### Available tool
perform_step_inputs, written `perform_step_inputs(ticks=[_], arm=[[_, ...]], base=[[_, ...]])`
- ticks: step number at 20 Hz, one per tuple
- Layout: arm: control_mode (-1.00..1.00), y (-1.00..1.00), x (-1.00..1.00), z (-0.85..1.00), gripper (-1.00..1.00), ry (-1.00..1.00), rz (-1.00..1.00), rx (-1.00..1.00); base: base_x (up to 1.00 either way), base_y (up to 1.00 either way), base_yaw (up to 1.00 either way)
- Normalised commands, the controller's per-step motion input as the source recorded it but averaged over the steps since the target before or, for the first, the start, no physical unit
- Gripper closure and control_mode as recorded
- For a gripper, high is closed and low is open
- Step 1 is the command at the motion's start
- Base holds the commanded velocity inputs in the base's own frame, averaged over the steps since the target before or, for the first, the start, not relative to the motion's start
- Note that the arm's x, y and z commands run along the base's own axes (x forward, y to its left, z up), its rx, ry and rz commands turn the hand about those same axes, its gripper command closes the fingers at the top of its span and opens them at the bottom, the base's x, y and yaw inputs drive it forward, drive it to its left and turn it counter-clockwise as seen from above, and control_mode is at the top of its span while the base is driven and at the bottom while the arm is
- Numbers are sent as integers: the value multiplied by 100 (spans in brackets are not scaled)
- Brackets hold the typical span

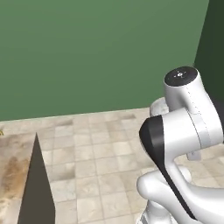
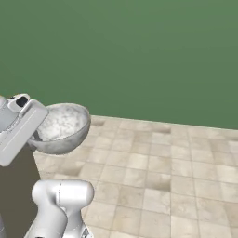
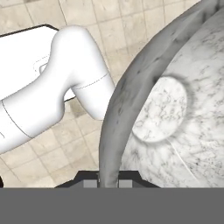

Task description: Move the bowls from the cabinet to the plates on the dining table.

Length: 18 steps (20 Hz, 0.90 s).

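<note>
Speckled silvery grey bowl (image 2: 62, 128) hangs above the tan tiled floor (image 2: 158, 176), well clear of it; your fingers (image 3: 89, 183) are clamped on its rim at the bottom of the hand view. Behind it you have a plain green wall (image 2: 139, 51). No readable writing appears anywhere.

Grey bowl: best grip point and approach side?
The rim. The speckled grey bowl is deep with a thin upright wall, so one finger goes inside and one outside, coming over the edge. The gripper is shut on the rim that way in the hand view.
</note>
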Motion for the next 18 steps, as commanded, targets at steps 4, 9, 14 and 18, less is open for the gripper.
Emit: perform_step_inputs(ticks=[4, 9, 14, 18], arm=[[100, 0, 0, 0, 100, 0, 0, 0], [100, 0, 0, 0, 100, 0, 0, 0], [100, 0, 0, 0, 100, 0, 0, 0], [100, 0, 0, 0, 100, 0, 0, 0]], base=[[100, -53, 23], [100, -49, 40], [100, -33, 48], [100, -30, 50]])
